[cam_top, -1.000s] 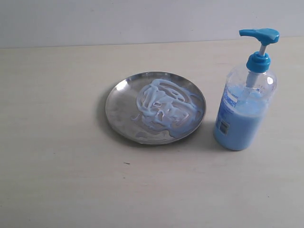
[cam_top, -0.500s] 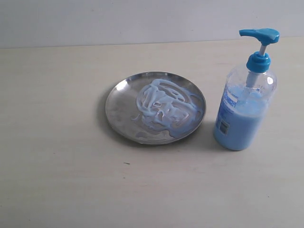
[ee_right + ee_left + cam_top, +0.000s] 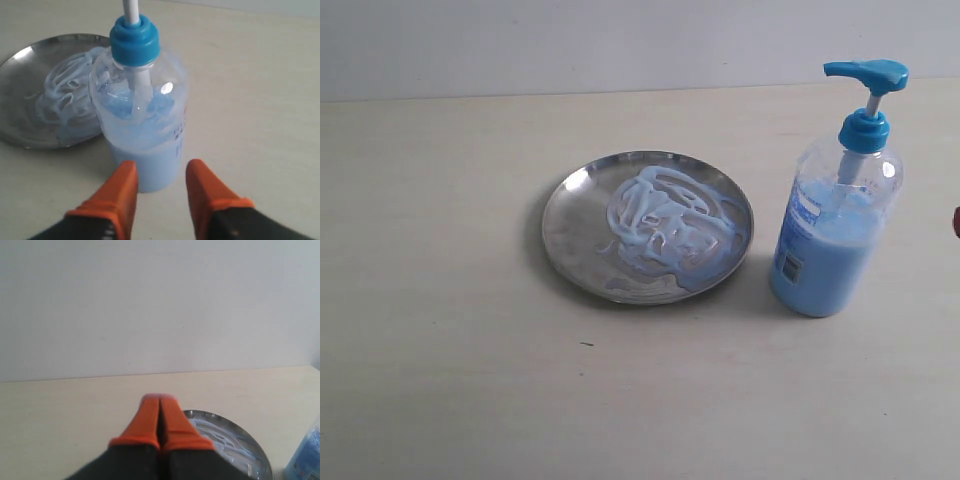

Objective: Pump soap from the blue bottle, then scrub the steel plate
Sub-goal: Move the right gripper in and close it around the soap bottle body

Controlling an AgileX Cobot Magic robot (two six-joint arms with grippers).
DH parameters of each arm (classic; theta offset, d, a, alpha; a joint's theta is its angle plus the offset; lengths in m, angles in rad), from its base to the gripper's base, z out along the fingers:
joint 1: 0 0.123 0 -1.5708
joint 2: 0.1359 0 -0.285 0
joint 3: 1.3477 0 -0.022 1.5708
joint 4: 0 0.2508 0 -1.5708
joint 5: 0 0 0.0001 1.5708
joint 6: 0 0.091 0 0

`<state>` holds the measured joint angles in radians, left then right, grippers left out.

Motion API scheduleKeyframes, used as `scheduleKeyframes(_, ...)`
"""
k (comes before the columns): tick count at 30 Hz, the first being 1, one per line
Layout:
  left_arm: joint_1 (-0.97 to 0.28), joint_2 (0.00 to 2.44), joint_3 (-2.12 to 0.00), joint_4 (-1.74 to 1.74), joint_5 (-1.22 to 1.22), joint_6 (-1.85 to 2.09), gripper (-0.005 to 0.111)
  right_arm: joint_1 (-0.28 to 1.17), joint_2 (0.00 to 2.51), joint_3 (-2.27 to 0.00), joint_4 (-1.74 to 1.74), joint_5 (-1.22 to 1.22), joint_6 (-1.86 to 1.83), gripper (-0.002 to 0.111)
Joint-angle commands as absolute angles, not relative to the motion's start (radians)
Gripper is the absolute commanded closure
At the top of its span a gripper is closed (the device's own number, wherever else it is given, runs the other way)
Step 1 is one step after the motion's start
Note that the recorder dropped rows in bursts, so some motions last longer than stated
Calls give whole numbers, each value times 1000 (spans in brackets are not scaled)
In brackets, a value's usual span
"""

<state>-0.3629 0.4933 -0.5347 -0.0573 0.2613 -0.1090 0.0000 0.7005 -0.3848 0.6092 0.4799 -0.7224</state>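
The steel plate (image 3: 648,226) lies mid-table, its right half smeared with swirled pale blue soap (image 3: 665,225). To its right stands the blue bottle (image 3: 836,215), upright, pump head (image 3: 867,72) raised, light blue filling in its lower half. My right gripper (image 3: 161,167) is open, its orange fingers (image 3: 123,186) well above the level of the bottle's base (image 3: 145,165), nothing between them; only a dark red speck of it (image 3: 956,222) shows at the exterior view's right edge. My left gripper (image 3: 159,399) is shut and empty, held high above the table; it is outside the exterior view.
A pale beige table (image 3: 460,350) carries everything, with a white wall (image 3: 570,40) behind its far edge. A tiny dark fleck (image 3: 586,344) lies in front of the plate.
A dark red tip of my right gripper has come into the exterior view at its right edge. Plate, soap and bottle have not moved.
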Motion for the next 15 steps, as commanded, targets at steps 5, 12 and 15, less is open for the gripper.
scheduleKeyframes(5,-369,499,-541,-63,253,-110,107,1,915,-446,648,485,-742,40)
scheduleKeyframes(12,-369,499,-541,-63,253,-110,107,1,997,-473,711,500,-756,33)
scheduleKeyframes(15,-369,499,-541,-63,253,-110,107,35,1004,-473,722,487,-762,33)
